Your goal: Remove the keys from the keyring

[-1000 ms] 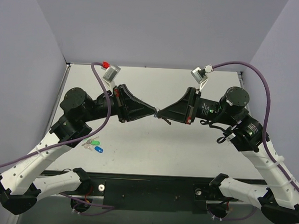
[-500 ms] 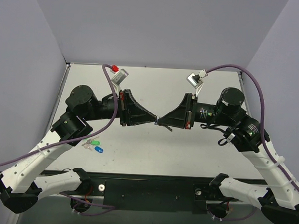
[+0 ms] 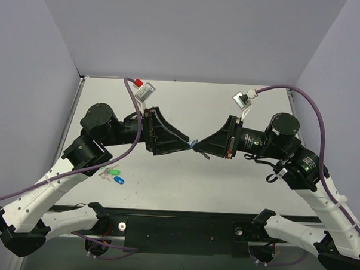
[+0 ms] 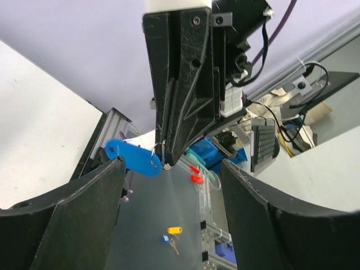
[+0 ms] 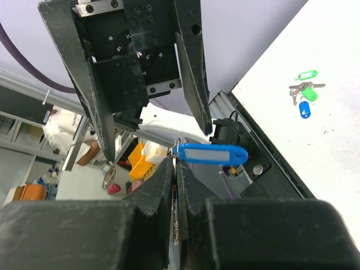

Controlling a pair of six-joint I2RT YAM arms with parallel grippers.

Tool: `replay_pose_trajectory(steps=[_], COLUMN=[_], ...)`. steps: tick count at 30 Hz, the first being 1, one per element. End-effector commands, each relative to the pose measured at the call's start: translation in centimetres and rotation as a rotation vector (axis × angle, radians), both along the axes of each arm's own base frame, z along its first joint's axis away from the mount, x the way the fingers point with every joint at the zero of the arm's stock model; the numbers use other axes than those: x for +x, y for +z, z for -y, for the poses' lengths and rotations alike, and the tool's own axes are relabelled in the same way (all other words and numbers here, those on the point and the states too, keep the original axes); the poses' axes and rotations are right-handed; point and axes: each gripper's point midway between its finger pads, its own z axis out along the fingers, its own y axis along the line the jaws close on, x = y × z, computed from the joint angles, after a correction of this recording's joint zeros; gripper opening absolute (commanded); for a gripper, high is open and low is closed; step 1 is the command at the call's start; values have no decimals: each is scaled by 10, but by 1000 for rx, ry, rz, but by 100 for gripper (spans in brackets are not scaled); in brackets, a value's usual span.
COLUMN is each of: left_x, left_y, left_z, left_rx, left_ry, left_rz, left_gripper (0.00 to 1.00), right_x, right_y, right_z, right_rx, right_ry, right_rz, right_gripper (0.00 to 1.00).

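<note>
Beginning with the counter [image 3: 184, 183]: holds only the bunch of green and dark-blue tags [image 3: 112, 175], lying near the left arm [image 3: 87, 146] and well apart from the work.

Against a second ago, find the meeting point of the two tools carried slightly rightward and lower in the overhead view, with the right arm [image 3: 289, 155] drawn back toward its own side and the left arm following. Reads as the left tool letting go, not a finished separation: still one small cluster at the tips.

From above, see only the left tool [image 3: 189, 142] and right tool [image 3: 198, 146] nose to nose with a blue speck between; cannot judge either opening there. Turn to the wrist views for that.

From the left wrist, find its own fingers [image 4: 67, 214] spread wide and gripping nothing. Opposite, see the right tool pinched narrow on the thin metal loop of the keyring [image 4: 132, 157], blue tag hanging sideways in mid-air.

From the right wrist, confirm it: own fingers [image 5: 146, 191] pressed together, tag jutting just past the tips, close beside one left finger but not visibly touching.

Cannot pick out the key for certain; possibly the thin pale sliver in the slit between the right fingers. Probably calls for a fresh left-tool pinch before any pull.
</note>
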Motion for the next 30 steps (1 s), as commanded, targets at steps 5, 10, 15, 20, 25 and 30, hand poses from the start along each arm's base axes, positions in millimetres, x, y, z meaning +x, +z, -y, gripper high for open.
replay_pose_trajectory(steps=[5, 10, 15, 20, 25, 30], left_x=[31, 47, 50, 55, 55, 53], left_y=[20, 8, 0, 19, 47, 58], left_z=[-17, -29, -31, -35, -39, -37], left_rx=[-71, -74, -144, -219, -287, -322], left_ry=[208, 320, 337, 366, 381, 357], left_rz=[-3, -83, -119, -59, -2, 9], left_gripper=[79, 79, 78, 76, 74, 72], right_x=[5, 8, 8, 12, 10, 9], right_y=[19, 22, 15, 19, 42, 64], right_z=[15, 23, 22, 21, 13, 2], right_rx=[114, 123, 153, 140, 201, 251], right_ry=[-131, -190, -195, -199, -146, -81], right_rz=[8, -28, -58, 6, 62, 81], right_gripper=[0, 0, 0, 0, 0, 0])
